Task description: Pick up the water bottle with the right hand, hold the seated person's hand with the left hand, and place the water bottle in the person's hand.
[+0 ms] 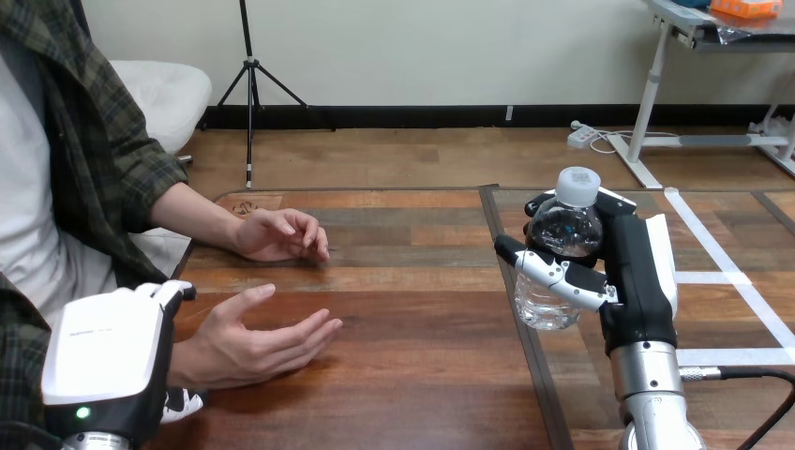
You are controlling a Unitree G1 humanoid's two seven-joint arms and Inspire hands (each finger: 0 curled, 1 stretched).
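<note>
In the head view, the bottle (562, 225) is held upright over the right part of the table (422, 375) by the right hand (637, 272), whose fingers and thumb are curled round its clear body. At the lower left, the left hand (103, 356) is partly open at the person's wrist (190, 361), with fingers seen above and below it. The near hand (267, 342) is held open, well apart from the bottle. The far hand (277, 234) is rested on the table.
</note>
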